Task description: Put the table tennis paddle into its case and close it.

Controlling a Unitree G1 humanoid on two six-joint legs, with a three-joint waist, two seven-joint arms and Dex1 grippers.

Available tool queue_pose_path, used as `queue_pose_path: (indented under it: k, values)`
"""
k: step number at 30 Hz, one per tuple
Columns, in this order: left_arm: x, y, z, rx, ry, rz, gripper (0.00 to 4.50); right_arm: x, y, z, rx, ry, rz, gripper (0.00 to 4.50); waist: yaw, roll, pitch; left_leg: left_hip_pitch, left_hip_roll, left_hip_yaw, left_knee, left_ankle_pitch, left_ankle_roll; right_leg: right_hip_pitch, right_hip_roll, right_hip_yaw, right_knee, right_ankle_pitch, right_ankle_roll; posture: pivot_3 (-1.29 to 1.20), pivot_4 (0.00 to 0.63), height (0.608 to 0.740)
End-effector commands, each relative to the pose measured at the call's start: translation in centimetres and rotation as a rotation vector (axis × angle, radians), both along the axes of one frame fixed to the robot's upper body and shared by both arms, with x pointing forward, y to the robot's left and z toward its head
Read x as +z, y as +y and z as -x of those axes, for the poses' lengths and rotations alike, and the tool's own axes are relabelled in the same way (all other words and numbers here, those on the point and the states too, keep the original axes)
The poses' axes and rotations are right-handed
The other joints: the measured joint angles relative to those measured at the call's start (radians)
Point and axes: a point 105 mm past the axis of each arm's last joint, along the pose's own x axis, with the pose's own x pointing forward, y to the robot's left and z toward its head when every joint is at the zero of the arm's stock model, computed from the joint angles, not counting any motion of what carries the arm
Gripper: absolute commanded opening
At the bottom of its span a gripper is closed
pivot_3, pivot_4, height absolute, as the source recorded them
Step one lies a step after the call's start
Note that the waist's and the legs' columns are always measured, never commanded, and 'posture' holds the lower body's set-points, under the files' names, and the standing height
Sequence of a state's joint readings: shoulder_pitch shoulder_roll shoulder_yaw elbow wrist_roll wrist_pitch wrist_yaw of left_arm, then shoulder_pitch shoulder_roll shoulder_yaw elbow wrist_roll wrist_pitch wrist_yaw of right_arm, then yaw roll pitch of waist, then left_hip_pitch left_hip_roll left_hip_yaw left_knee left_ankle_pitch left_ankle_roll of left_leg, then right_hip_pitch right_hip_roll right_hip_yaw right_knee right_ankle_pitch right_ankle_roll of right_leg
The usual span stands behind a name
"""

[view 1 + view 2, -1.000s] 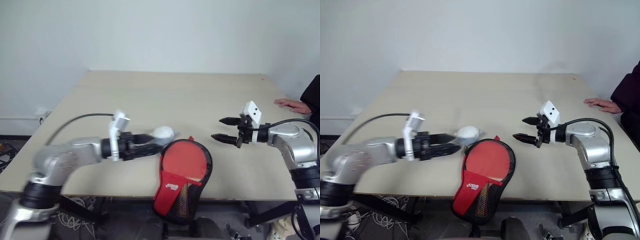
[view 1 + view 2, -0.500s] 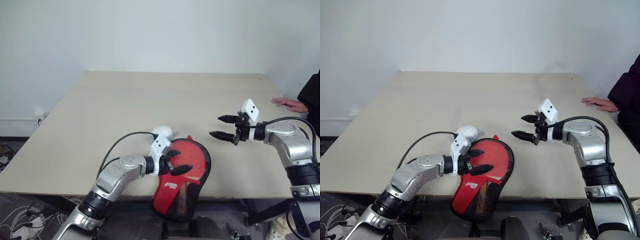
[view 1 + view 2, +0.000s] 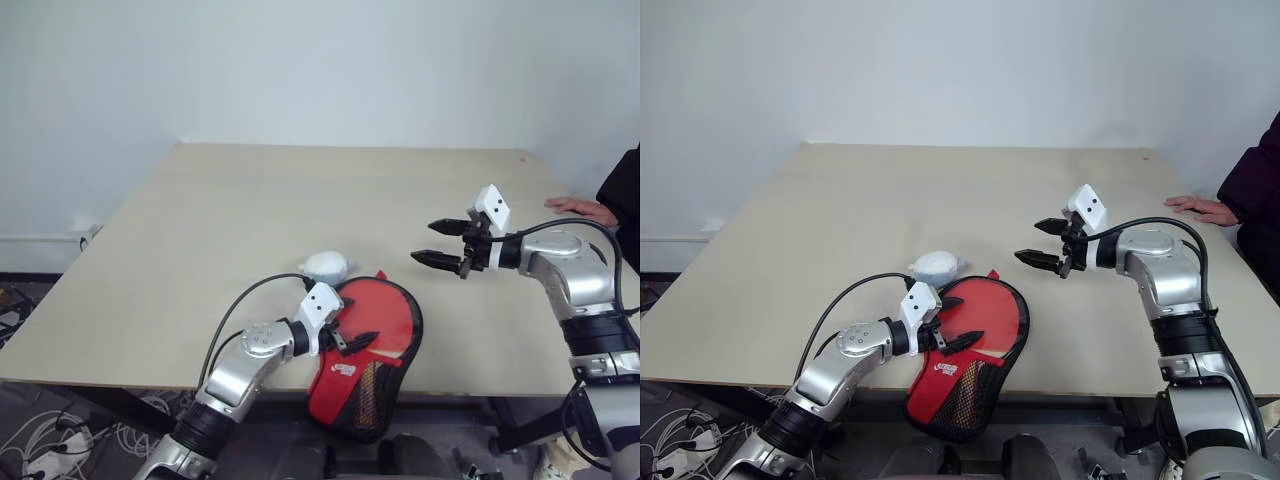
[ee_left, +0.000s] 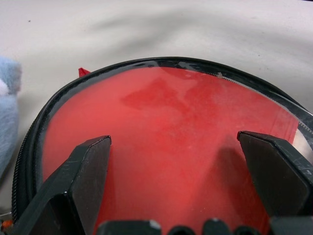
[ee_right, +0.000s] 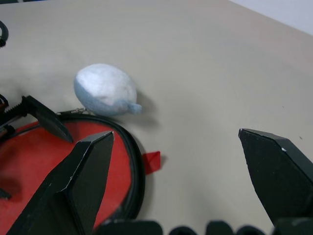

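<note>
At the left, the left pincer (image 3: 352, 331) is seen low over the near edge of the desk (image 3: 300, 200), reaching from the left onto the case (image 3: 362, 355). Its two black fingers (image 4: 83, 176) are spread wide, with nothing pinched between them; in the left wrist view they stand apart over the red face of the table tennis paddle (image 4: 166, 147). Whether the fingertips touch the case cannot be told.

The paddle is seen lying inside the case, its round red face framed by the case's black zip rim. The case is closed, with the red face showing through clear plastic. The case rests at the near edge of the desk, and its lower part, red outside with a white logo and a black mesh panel, hangs down past that edge. A small red tab (image 5: 150, 161) sticks out from the rim on the far side.

Just beyond the case, beside its far left rim, a small pale fuzzy lump (image 3: 326, 265) lies on the desk.

Further right, the right pincer (image 3: 440, 243) is held above the desk, apart from the case and pointing leftward. Its fingers (image 5: 88, 171) are also spread wide and hold nothing.

At the far right edge of the desk, a person's hand (image 3: 580, 208) rests flat on the surface, with a dark sleeve (image 3: 625, 195) beside it.
</note>
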State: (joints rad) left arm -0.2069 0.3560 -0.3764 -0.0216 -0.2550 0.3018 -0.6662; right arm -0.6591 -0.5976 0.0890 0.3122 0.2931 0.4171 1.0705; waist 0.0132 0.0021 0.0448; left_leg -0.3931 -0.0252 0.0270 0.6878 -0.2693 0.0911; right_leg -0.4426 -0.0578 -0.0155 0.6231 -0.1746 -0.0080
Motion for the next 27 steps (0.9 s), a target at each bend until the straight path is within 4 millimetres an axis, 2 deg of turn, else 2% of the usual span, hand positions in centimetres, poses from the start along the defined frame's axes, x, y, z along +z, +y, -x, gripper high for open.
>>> queue_pose_path:
  k: [1, 4, 9, 17, 27]
  values:
    - [-1.0, -0.3, 0.1, -0.011, 0.018, -0.025, 4.44, 1.3, 1.4, -0.8, 0.029, -0.041, -0.004, 4.42, 0.000, 0.000, 0.000, 0.000, 0.000, 0.000, 0.000, 0.000, 0.000, 0.000, 0.000, 0.000, 0.000, 0.000, 0.000, 0.00, 0.000, 0.729]
    - [-0.9, -0.6, 0.1, -0.025, 0.015, -0.022, 4.44, 1.3, 2.6, -1.3, 0.054, -0.044, -0.005, 4.42, 0.000, 0.002, -0.001, 0.000, 0.000, 0.000, 0.000, 0.001, 0.001, 0.001, -0.001, -0.001, 0.000, 0.001, 0.000, 0.00, 0.000, 0.729]
    - [-0.4, -1.1, -0.3, -0.033, 0.009, -0.010, 4.44, 1.3, 5.7, -2.3, 0.099, -0.040, -0.025, 4.42, 0.000, 0.003, -0.002, 0.000, 0.000, 0.000, 0.002, 0.001, 0.001, 0.001, -0.002, -0.001, 0.000, 0.005, 0.005, 0.00, 0.000, 0.729]
    - [-0.1, -1.2, -0.3, -0.041, 0.006, -0.008, 4.44, 0.0, 10.3, -2.2, 0.198, 0.005, -0.031, 4.42, 0.000, 0.003, -0.002, -0.001, -0.001, 0.000, 0.003, 0.001, 0.001, 0.000, -0.003, -0.002, 0.000, 0.009, 0.002, 0.00, 0.000, 0.729]
    - [0.0, -1.0, -0.3, -0.041, 0.012, -0.015, 4.44, -1.5, 13.9, -2.2, 0.247, 0.033, -0.026, 4.42, -0.003, 0.004, -0.002, -0.001, -0.001, 0.000, 0.003, 0.001, 0.001, -0.001, -0.003, -0.002, 0.001, 0.010, 0.002, 0.00, 0.000, 0.729]
